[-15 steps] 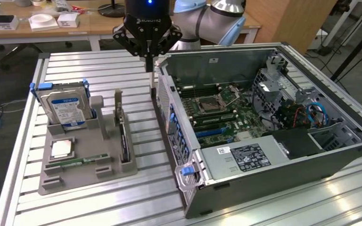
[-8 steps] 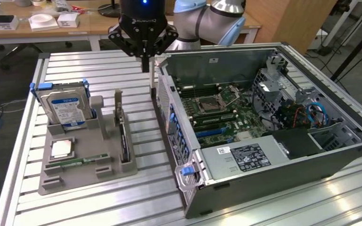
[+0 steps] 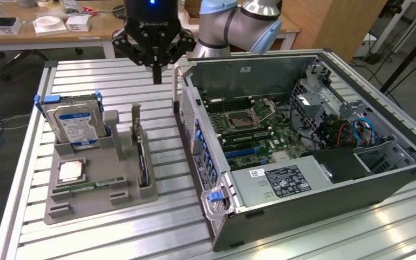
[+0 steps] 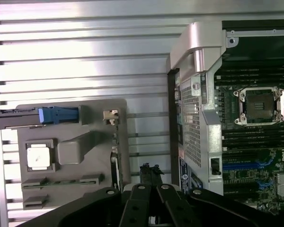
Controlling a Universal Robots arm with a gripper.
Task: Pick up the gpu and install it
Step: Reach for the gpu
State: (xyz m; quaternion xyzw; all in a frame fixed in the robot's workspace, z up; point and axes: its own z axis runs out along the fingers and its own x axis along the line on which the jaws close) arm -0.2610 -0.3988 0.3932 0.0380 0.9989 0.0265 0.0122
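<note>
The gpu (image 3: pixel 143 158) is a thin dark card standing on edge in a slot of the grey holder (image 3: pixel 96 187), on the side nearest the computer case. In the wrist view the gpu (image 4: pixel 114 166) is a slim dark line along the holder's edge. My gripper (image 3: pixel 156 79) hangs well above the slatted table, beyond the far end of the holder and beside the case's rear corner. Its fingers are shut together with nothing between them. In the wrist view the gripper (image 4: pixel 150 171) points at the gap between the holder and the case.
The open computer case (image 3: pixel 215 179) lies at the exterior view's right, its motherboard (image 3: pixel 255 127) and blue card slots (image 3: pixel 246 153) exposed. On the holder stand a silver hard drive with a blue label (image 3: pixel 76 123), a CPU chip (image 3: pixel 71 171) and a green RAM stick (image 3: pixel 92 184).
</note>
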